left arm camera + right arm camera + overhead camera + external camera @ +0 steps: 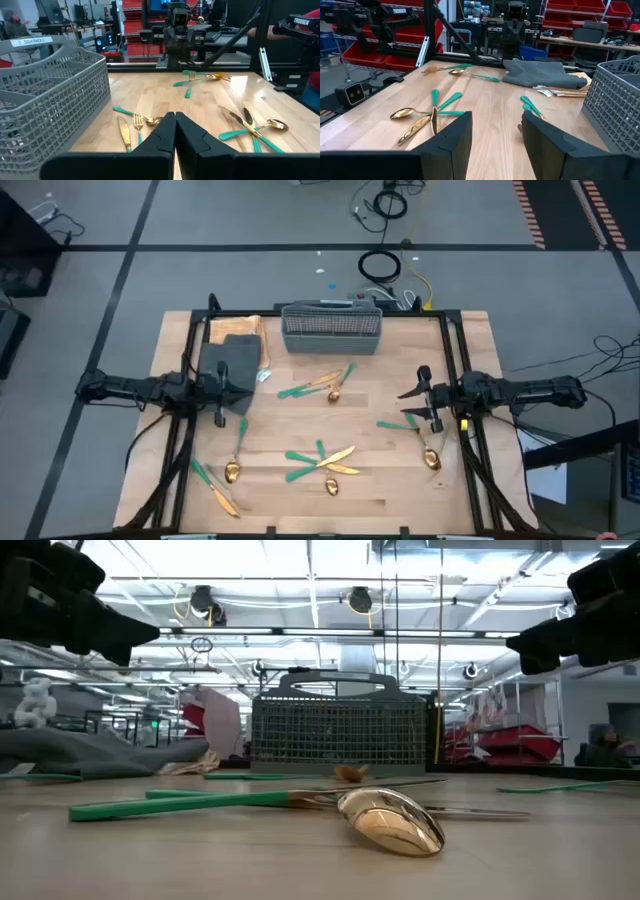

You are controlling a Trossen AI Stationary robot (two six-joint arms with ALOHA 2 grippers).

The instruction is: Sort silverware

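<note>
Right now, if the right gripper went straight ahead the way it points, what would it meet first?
Nothing held: the right gripper is open above the table. It points across toward the left arm. Straight ahead at its height the way looks free until the left gripper, though depth is unclear. The crossed silverware lies lower and off to one side.

The wooden table [400, 380] carries a grey mesh basket [332, 329] at twelve o'clock, a grey cloth [232, 365] at ten, and silverware [320, 462] scattered centre to six.
</note>
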